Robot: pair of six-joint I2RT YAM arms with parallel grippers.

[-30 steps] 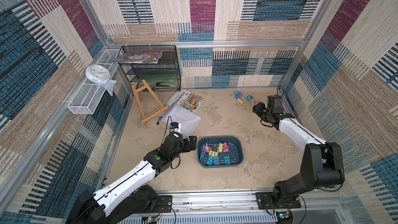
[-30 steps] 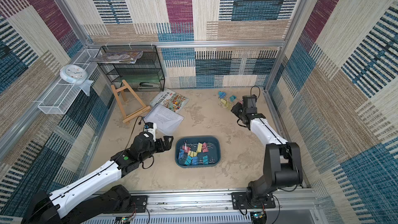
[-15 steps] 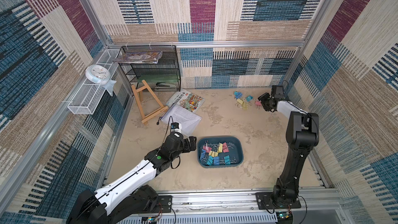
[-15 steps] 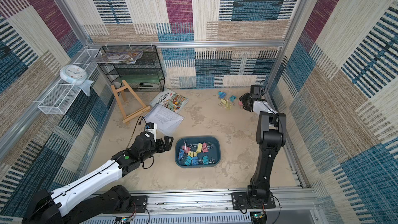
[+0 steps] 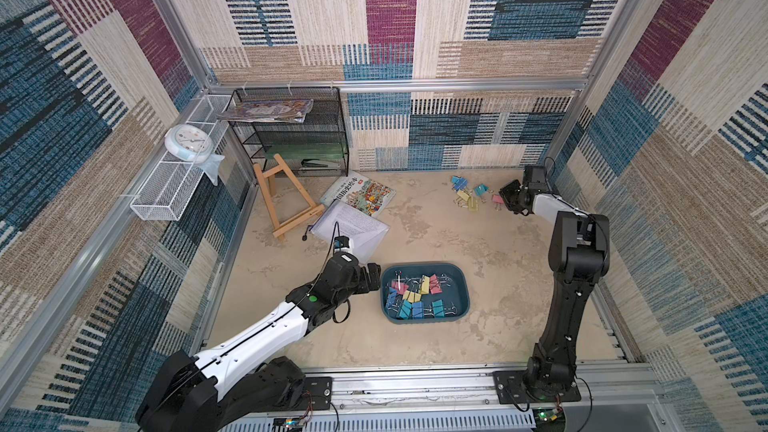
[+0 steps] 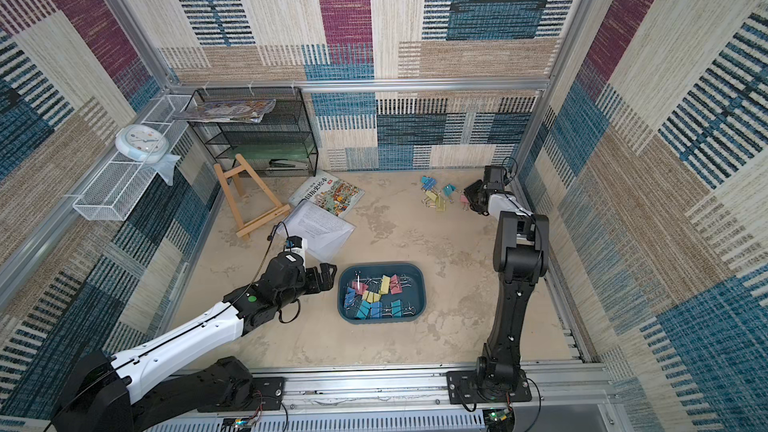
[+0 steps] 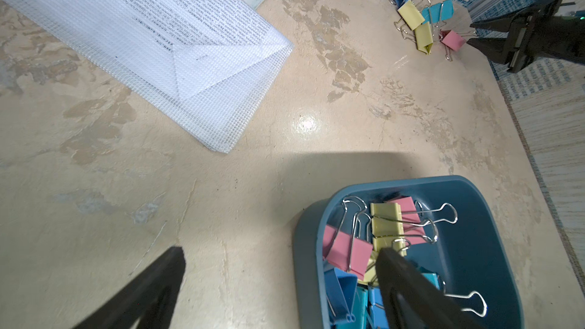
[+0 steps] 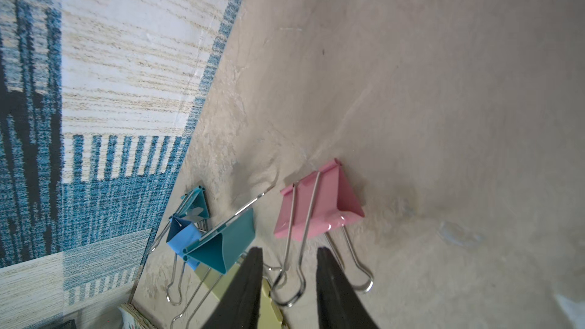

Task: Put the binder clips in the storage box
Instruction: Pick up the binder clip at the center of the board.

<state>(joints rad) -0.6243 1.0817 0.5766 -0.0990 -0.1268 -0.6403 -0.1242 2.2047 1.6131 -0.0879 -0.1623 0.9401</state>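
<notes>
The storage box [image 5: 424, 268] [image 6: 382, 264] sits at front centre, a dark teal tub holding several binder clips [image 5: 415, 297] in pink, yellow and blue. A few more binder clips [image 5: 467, 195] lie loose on the table at the back right. My right gripper [image 5: 505, 197] [image 8: 289, 250] is low over the table, open narrowly. One wire handle of the pink clip [image 8: 316, 204] [image 6: 464, 200] lies between its fingers, with a gap on both sides. My left gripper [image 5: 372, 274] [image 7: 280, 250] is wide open and empty at the box's left rim [image 7: 304, 248].
A mesh document pouch [image 5: 353, 226] and a picture book [image 5: 365, 197] lie behind the box. A wooden easel [image 5: 286, 197], a black mesh rack [image 5: 299, 135] and a white wire tray [image 5: 166, 193] stand at the back left. The right wall is close behind my right gripper.
My right arm has folded upright and reached to the loose clips at the back right. Its jaws have narrowed around the pink clip's handle. The left arm has moved only slightly.
</notes>
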